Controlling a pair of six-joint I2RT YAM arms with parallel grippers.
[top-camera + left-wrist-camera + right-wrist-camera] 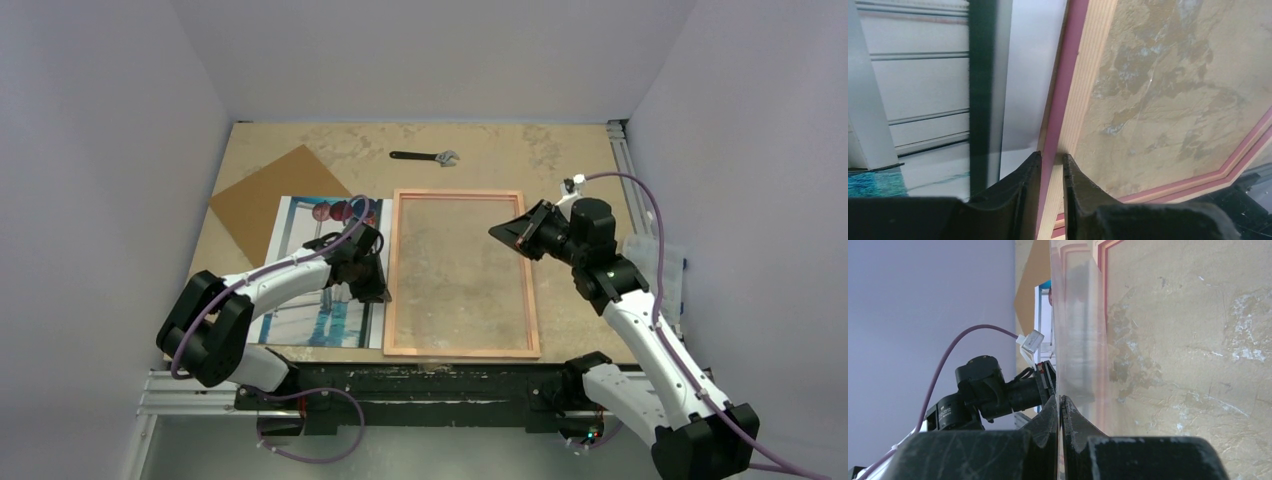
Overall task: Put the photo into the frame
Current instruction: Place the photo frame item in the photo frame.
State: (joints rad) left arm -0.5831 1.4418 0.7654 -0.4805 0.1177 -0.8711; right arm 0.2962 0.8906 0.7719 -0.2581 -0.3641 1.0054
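Your photo [300,225] lies face up left of the frame [462,350], not yet inside. Your left gripper [1050,156] pinches the frame's left rail, and your right gripper [1060,399] clamps the clear pane [1075,315].

right gripper [1061,405], clamping clear pane [1075,315] (edge-on)

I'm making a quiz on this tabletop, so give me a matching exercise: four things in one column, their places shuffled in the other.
Things: 1 photo; 2 frame; 3 wrench; 4 brown board.
Places: A far side, beyond the frame; B far left, turned at an angle; C in the middle, lying flat; D immediately left of the frame.
Pairs: 1-D; 2-C; 3-A; 4-B.
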